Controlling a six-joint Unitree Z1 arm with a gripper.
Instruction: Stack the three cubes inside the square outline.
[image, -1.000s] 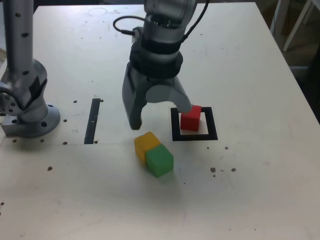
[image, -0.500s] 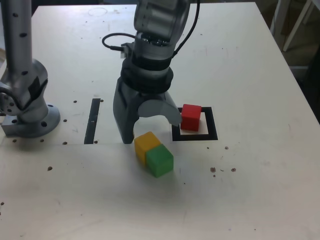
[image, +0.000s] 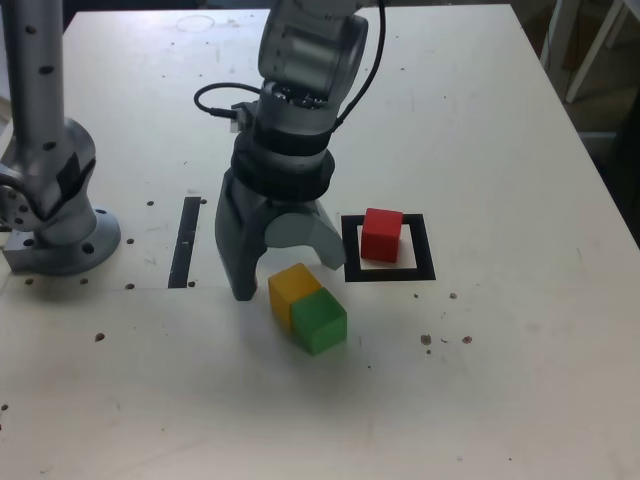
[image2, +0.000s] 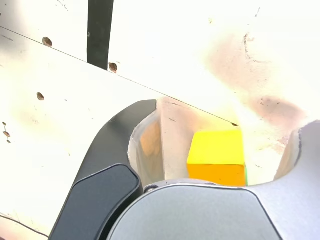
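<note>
My grey, curved two-fingered pincer stands wide, with nothing gripped between its fingers. As the exterior view shows it, with twelve o'clock at the top, the small matte yellow cube lies on the table just beside my fingertips, between them in that view and a little toward five o'clock. The wrist view also shows the yellow cube in the gap between my fingers, apart from the darker one. The small matte green cube sits against the yellow one at its four o'clock, seemingly touching it, so that side leaves no visible room for a finger. Only a thin green edge of it shows in the wrist view. The small matte red cube sits at two o'clock from the yellow one, inside the thick black square outline with its pale centre, toward its upper left part. At ten o'clock from the yellow cube, well apart, a narrow straight black strip lies flat on the pale, spotted table. Beyond it, toward nine o'clock, stands a round grey metal base.
</note>
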